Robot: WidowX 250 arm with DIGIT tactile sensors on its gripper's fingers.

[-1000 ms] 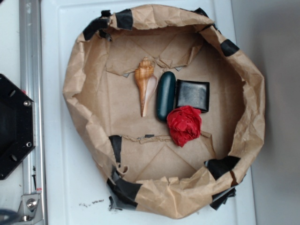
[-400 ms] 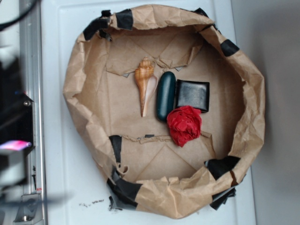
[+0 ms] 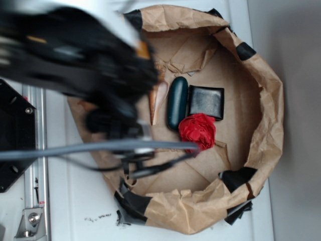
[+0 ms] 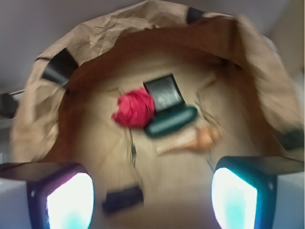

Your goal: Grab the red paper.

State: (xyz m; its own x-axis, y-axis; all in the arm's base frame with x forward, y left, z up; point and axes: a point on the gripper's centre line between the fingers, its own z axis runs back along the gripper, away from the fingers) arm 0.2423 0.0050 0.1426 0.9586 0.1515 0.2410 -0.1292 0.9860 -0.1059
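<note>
paper basin (image 3: 261, 100) lay on the tray (image 3: 75, 201) | inside it (exterior view): shell (image 3: 159, 98) left of the oblong stone (image 3: 177, 102), square pad (image 3: 206, 101) right of the stone | red paper (image 3: 197, 130) just below pad, touching the stone | arm (image 3: 75, 55) over the basin's left side

Lab bench, aluminium rail (image 3: 36, 165)
</note>
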